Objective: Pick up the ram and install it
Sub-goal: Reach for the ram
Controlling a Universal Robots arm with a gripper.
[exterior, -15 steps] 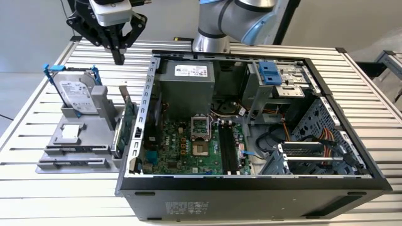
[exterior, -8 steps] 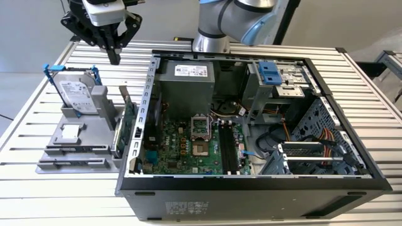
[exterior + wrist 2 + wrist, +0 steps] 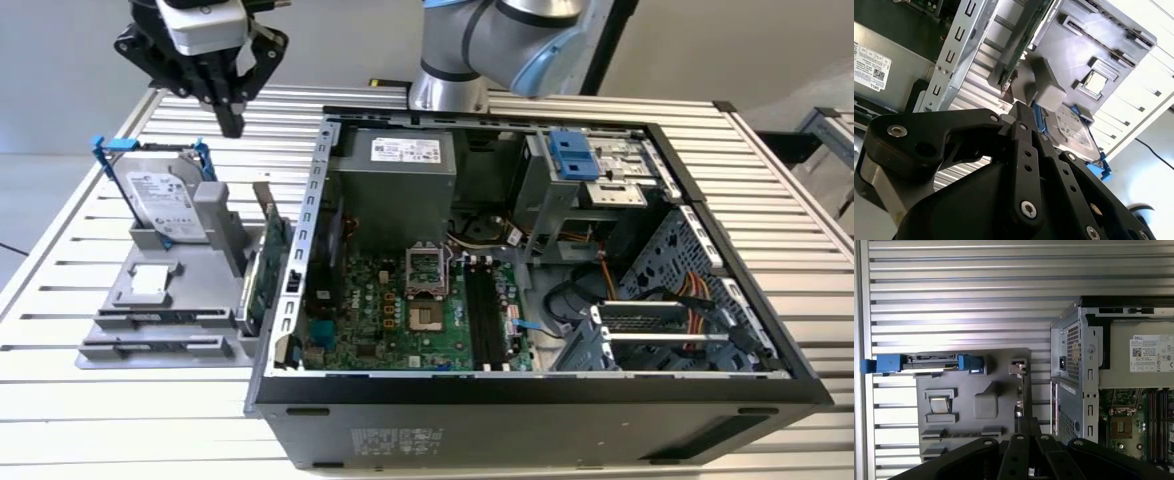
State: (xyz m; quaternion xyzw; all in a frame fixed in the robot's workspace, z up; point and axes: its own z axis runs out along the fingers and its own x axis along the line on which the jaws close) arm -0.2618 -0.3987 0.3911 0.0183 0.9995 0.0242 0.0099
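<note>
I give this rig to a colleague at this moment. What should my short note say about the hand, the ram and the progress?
The hand is shut, holds nothing, raised above the grey holder.
The ram seems to stand on edge in a slot of that holder, untouched; I cannot confirm it.
Done: nothing that shows. The motherboard's memory slots look empty.
Left: picking up the ram and installing it.

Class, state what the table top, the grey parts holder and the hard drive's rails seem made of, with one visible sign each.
Table top: probably aluminium, satin silver, ribbed slats catching light. Grey parts holder: likely matte plastic, dull even moulded shapes. Hard drive's rails: seemingly plastic, uniform saturated blue.
</note>
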